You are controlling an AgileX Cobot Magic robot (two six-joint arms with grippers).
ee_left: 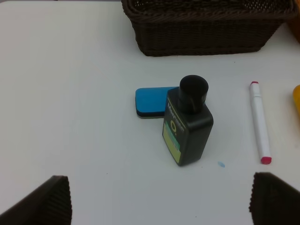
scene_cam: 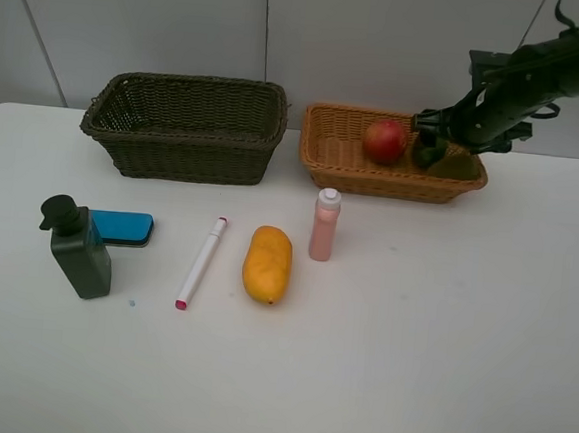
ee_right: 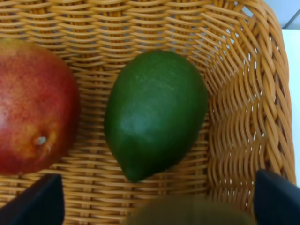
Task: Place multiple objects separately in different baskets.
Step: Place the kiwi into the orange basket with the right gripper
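Note:
My right gripper point(scene_cam: 432, 137) hangs open over the light orange-tan basket point(scene_cam: 373, 179), its fingers wide apart in the right wrist view. A green lime point(ee_right: 157, 110) lies loose on the basket floor beside a red apple-like fruit point(ee_right: 33, 112); a blurred brown kiwi point(ee_right: 187, 213) sits close under the camera. The dark olive-brown basket point(scene_cam: 190, 80) looks empty. On the table lie a dark green pump bottle point(ee_left: 187, 126), a blue eraser point(ee_left: 151, 101), a white marker point(ee_left: 259, 122), a mango point(scene_cam: 268, 263) and a pink bottle point(scene_cam: 324, 225). My left gripper point(ee_left: 159, 201) is open short of the pump bottle.
The two baskets stand side by side at the back of the white table point(scene_cam: 410, 346), near the wall. The pump bottle stands in front of the eraser. The left arm is outside the high view.

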